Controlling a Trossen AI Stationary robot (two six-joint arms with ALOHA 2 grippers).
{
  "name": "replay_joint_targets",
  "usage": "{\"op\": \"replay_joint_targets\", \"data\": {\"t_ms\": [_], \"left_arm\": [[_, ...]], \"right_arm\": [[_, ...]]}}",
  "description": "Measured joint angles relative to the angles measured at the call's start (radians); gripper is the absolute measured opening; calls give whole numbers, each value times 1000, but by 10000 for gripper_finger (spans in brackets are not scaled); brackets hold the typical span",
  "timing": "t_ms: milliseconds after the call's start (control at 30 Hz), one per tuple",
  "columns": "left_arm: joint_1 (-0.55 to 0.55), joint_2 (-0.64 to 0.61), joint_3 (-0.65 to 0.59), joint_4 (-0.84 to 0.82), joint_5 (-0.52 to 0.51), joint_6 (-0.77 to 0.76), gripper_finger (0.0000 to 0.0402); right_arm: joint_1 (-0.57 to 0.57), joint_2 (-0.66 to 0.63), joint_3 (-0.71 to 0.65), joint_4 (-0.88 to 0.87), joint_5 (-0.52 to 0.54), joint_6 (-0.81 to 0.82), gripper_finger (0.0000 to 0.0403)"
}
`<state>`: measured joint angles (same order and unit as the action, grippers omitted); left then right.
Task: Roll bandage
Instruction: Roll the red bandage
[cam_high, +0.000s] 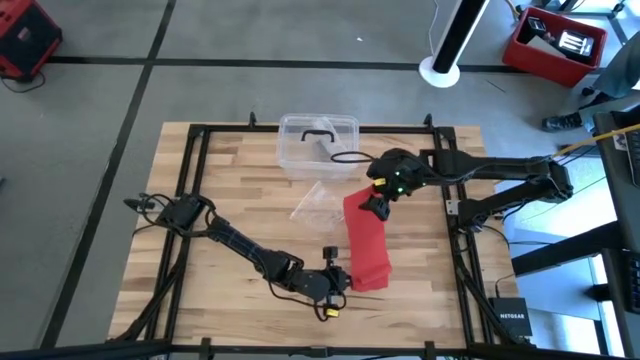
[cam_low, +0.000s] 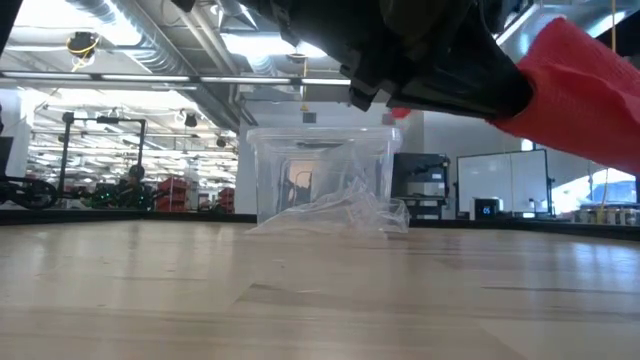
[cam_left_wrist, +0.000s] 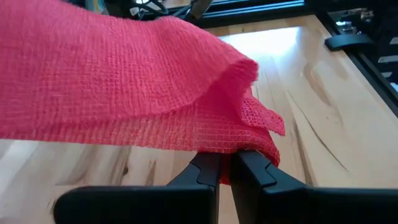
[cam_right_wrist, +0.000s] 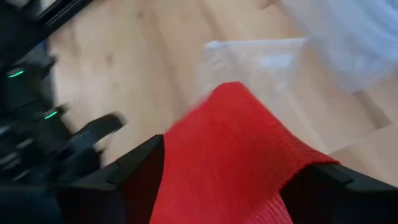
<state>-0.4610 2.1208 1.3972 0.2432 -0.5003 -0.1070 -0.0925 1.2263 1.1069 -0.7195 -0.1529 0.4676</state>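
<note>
Bandage (cam_high: 366, 243) spans both grippers | left gripper (cam_left_wrist: 225, 167) clamped on near end | right gripper (cam_high: 375, 203) jaws spread around far end

A light wooden desk (cam_high: 230, 210) edged by a black frame carries a clear plastic box (cam_high: 318, 145) with a black handle near its far edge. Crumpled clear plastic wrap (cam_high: 322, 203) lies just in front of the box. A red bandage (cam_high: 367, 243) stretches above the planks.

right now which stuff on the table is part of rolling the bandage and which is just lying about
Part of the job:
- bandage, red strip held above the table
- left gripper, shut on the bandage's near end
- right gripper, at its far end

Lying about:
- clear plastic box
- crumpled clear plastic beside it
</note>
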Motion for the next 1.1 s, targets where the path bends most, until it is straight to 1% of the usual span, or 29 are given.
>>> {"op": "replay_joint_targets", "data": {"t_ms": [100,200,233,300,333,367,400,467,533,633,733,833,900,967,1033,1100], "left_arm": [[0,0,0,2,0,0,13],[0,0,0,0,0,-1,13],[0,0,0,0,-1,-1,13],[0,0,0,5,-2,0,13],[0,0,0,8,-1,2,13],[0,0,0,9,-2,2,13],[0,0,0,7,-2,1,13],[1,0,0,3,-1,-5,13],[0,0,0,2,0,-5,13],[0,0,0,6,0,3,13],[1,0,0,6,-1,5,13],[3,0,1,8,0,6,13],[3,-4,1,7,-1,10,13],[-1,-23,0,-3,-1,20,13],[-5,-62,7,-12,-1,37,13],[-7,-122,18,-39,0,53,13]], "right_arm": [[0,-1,52,-80,-9,-2,280],[0,-1,68,-100,23,-1,280],[1,-1,69,-93,58,-1,280],[4,4,58,-47,174,5,280],[12,5,45,-23,212,19,280],[15,6,32,-16,222,28,280],[13,12,24,-16,197,35,280],[13,26,23,-43,79,51,280],[15,36,23,-119,-31,52,280],[15,37,39,-220,-100,77,280],[13,35,90,-314,-86,79,280],[14,23,147,-337,-46,73,280],[17,8,183,-348,-46,62,280],[47,-14,205,-379,-39,49,280],[97,-59,208,-401,-10,26,280],[162,-114,197,-407,58,12,280]]}}
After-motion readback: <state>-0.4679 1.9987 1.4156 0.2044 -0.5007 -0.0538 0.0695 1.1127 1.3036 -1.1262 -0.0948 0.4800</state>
